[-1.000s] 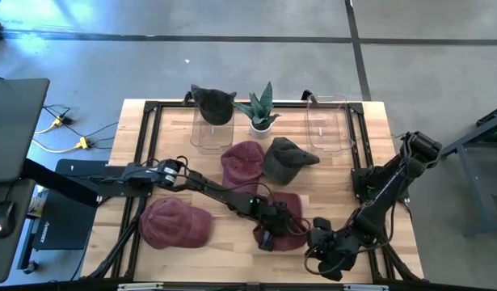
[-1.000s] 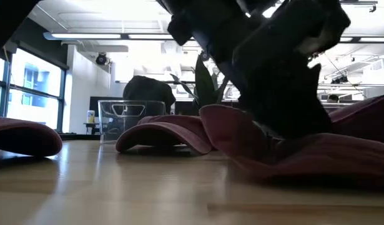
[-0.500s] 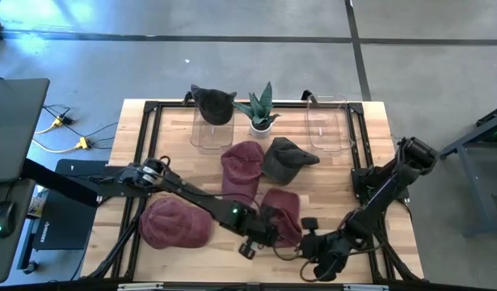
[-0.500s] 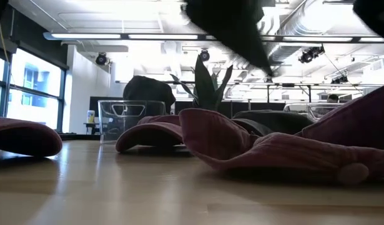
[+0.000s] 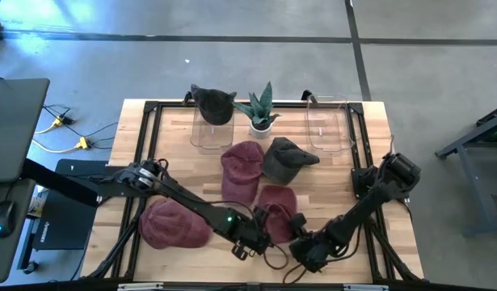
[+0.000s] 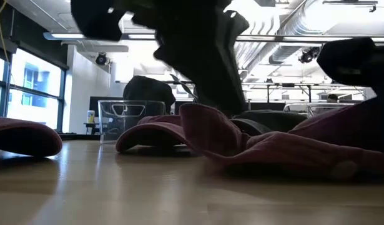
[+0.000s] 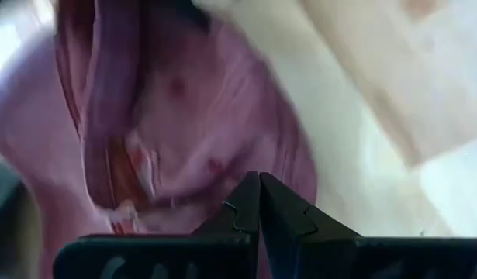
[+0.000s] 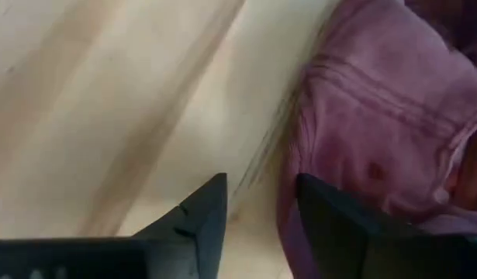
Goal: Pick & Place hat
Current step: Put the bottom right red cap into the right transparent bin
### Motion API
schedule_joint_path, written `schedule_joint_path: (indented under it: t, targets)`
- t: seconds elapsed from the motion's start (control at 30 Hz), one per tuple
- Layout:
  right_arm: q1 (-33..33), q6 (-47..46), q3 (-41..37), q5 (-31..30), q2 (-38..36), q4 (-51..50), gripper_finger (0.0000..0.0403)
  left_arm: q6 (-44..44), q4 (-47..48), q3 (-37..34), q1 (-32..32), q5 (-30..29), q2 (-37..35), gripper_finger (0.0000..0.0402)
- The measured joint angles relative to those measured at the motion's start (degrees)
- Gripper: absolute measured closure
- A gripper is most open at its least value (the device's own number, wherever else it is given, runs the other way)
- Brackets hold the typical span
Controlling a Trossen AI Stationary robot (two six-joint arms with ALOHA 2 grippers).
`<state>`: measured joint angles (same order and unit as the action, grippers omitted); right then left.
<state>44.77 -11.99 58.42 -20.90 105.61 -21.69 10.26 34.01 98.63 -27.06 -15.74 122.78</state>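
Low in the centre of the high view, a crumpled maroon fabric cap (image 5: 276,212) is seen lying on the pale wooden slatted tabletop (image 5: 345,174), its long axis running roughly from the upper to the lower part of the frame. Which way its brim points cannot be made out from above. The left gripper (image 5: 250,240) is placed just beside the cap's lower left edge, and in the left wrist view its two dark fingers (image 7: 257,203) are pressed together with nothing between them, the maroon cloth (image 7: 184,116) lying beyond their tips. The right gripper (image 5: 303,245) is set just beside the cap's lower right edge; in the right wrist view its fingers (image 8: 203,209) are held apart over bare wood, with the cap (image 8: 378,124) beside them.

Around it, a second maroon cap (image 5: 242,163) and a dark grey cap (image 5: 287,159) are laid above, and a third maroon cap (image 5: 175,222) is placed at the lower left. Along the upper edge are ranged a black hat (image 5: 212,103) on a clear stand, a small potted green plant (image 5: 261,109) and a clear plastic container (image 5: 327,123). Grey concrete flooring (image 5: 232,61) is seen around the table. Ceiling strip lights (image 6: 92,36) and large windows (image 6: 26,87) are shown in the low view.
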Motion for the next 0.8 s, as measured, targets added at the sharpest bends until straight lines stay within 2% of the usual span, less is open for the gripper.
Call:
schedule_joint_path:
  t: [0.17,0.37,0.47,0.57,0.8]
  targets:
    - [0.07,2.02,0.11,-7.5,1.18,-1.98,0.0307,3.15,-5.41,0.02,0.05,0.68,-0.11,0.0396]
    - [-0.58,1.9,0.01,-8.81,1.24,-2.29,0.0381,5.96,-10.06,0.02,0.09,6.03,-0.11,0.0396]
    - [-0.63,0.77,0.01,-10.35,1.24,-2.32,0.0397,7.3,-10.69,0.02,0.07,9.74,-0.11,0.0382]
    - [-0.88,-4.75,0.01,-12.18,1.08,-2.49,0.0393,7.31,-10.46,0.04,0.47,10.88,0.46,0.034]
    - [-0.76,-16.38,0.01,-12.1,-4.11,-2.74,0.0397,6.72,-11.04,0.04,2.26,7.42,1.14,0.0191]
